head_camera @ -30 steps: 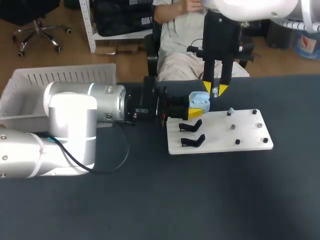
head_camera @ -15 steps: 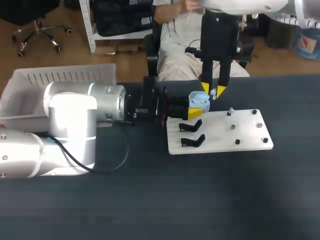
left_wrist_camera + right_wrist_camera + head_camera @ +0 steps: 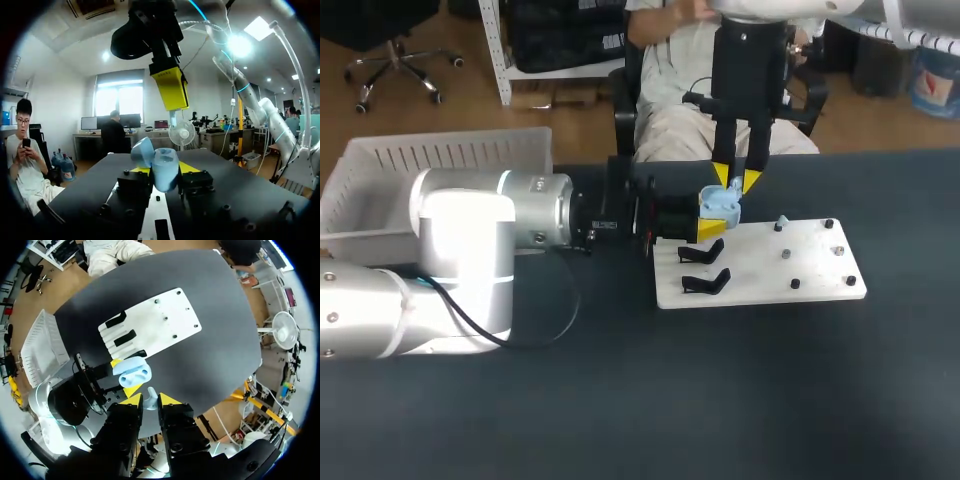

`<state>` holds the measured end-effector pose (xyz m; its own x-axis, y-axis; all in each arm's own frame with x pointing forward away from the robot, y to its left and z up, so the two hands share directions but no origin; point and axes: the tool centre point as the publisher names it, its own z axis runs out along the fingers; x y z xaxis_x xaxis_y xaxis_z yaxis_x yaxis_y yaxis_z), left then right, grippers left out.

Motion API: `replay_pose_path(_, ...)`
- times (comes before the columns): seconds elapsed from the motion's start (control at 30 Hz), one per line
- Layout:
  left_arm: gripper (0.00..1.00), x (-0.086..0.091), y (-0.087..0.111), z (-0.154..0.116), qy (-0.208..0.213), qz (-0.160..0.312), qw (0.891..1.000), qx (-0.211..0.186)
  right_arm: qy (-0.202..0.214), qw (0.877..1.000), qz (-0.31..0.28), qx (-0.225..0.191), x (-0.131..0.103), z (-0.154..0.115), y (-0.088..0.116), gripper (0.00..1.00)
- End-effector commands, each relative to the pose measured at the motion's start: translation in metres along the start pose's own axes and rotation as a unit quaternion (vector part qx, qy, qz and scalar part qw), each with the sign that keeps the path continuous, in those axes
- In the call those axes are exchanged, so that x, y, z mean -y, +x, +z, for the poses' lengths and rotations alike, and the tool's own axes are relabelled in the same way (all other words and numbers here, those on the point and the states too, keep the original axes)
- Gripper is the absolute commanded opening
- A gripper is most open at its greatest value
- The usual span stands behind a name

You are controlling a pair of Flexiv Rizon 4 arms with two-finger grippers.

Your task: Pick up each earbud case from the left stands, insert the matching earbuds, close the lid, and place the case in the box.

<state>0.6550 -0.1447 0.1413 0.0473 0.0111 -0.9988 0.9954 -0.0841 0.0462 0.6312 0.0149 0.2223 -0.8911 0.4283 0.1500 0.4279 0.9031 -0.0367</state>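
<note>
My left gripper (image 3: 709, 217) is shut on a light blue earbud case (image 3: 720, 204), held just off the far left corner of the white board (image 3: 760, 270). In the left wrist view the case (image 3: 165, 169) stands between that gripper's yellow tips with its lid (image 3: 142, 151) swung open. My right gripper (image 3: 736, 181) hangs straight above the case, shut on a small light blue earbud (image 3: 151, 393). In the right wrist view the case (image 3: 132, 371) lies directly ahead of its fingers (image 3: 131, 399).
On the board's left side stand three black stands (image 3: 703, 253), all without a case. Another pale earbud (image 3: 781, 222) and several small pegs sit on the board's right part. A white basket (image 3: 420, 165) stands at the table's far left.
My right gripper has moved left and slightly down with the earbud, from beside the case to right over it. The left arm and the case have stayed put.
</note>
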Motion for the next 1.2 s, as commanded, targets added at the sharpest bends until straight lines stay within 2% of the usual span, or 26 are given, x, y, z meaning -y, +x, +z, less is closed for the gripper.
replay_pose_path(0.03,0.0,0.0,0.003,0.002,0.001,0.001,1.0,0.002,-0.002,1.0,0.001,-0.001,0.0,0.003,-0.001,0.0)
replay_pose_path(0.53,0.0,0.0,0.004,0.003,0.001,-0.001,1.0,0.001,-0.007,1.0,-0.002,0.004,0.0,0.007,-0.004,0.0)
replay_pose_path(1.2,0.0,0.0,0.004,0.003,0.001,-0.001,1.0,0.001,0.006,1.0,-0.001,0.002,-0.005,0.017,-0.008,0.0)
